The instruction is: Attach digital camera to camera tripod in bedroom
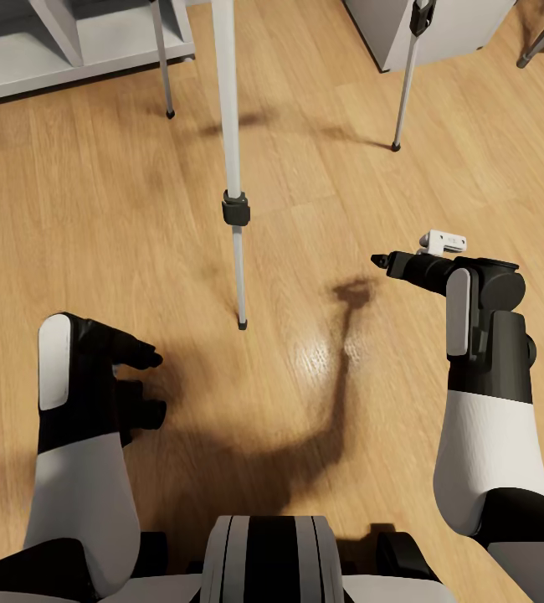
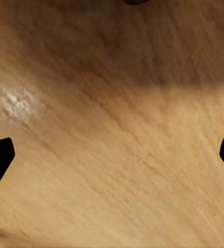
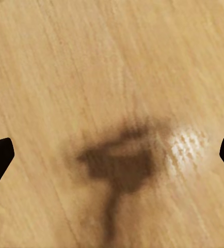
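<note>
Seen from the robot's head, three thin silver-white legs of the camera tripod (image 1: 232, 167) stood on a wood-plank floor (image 1: 71, 218) ahead of the robot. The nearest leg ran long and nearly straight toward the robot, its upper end leaving the top of the view and its small dark foot planted on the floor between the two arms. A black collar clamped that leg partway down, where the tube narrowed. The other two legs slanted outward to either side farther back, each ending in a dark tip on the boards. The tripod's head was out of view, so its facing could not be told.

The floor was warm oak-toned planking with fine grain and a glossy highlight near the right arm's shadow. White shelving (image 1: 63, 42) sat on the floor at the far left, and a pale grey cabinet (image 1: 464, 29) at the far right.

The left gripper (image 1: 148, 387) hung low at the left, its black fingers spread well apart over bare floor. The right gripper (image 1: 382, 261) reached forward at the right of the near leg, apart from it; its wrist camera showed both fingertips wide apart, holding nothing.
</note>
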Motion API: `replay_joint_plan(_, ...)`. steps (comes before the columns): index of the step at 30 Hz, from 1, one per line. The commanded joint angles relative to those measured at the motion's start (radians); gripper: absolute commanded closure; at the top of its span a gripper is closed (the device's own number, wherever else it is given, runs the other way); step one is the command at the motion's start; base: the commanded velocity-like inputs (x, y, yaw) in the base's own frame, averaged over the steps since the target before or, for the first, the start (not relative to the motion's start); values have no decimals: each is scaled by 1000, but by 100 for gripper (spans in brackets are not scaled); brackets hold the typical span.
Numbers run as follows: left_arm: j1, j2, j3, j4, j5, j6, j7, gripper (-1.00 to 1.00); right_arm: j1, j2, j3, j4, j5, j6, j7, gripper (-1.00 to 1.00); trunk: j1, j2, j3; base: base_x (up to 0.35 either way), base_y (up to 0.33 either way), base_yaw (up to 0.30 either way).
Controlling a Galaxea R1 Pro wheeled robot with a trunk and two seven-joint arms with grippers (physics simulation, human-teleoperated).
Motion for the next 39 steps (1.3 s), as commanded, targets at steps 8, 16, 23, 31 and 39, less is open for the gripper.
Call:
replay_joint_plan(8,7,-1,21,26,3,-2,-11,-100,-1,1,-2,-1,-4,4,1,-100,0,0,-1,0,0,0)
replay_joint_plan(16,10,0,42,40,-1,-10,-18,-100,-1,1,-2,-1,-4,4,1,-100,0,0,-1,0,0,0)
replay_joint_plan(23,12,2,50,50,-7,-25,-20,-100,-1,1,-2,-1,-4,4,1,-100,0,0,-1,0,0,0)
replay_joint_plan(31,10,1,74,65,-61,-35,-24,-100,-1,1,-2,-1,-4,4,1,-100,0,0,-1,0,0,0)
replay_joint_plan(39,5,1,85,89,-94,-51,-27,-100,-1,1,-2,-1,-4,4,1,-100,0,0,-1,0,0,0)
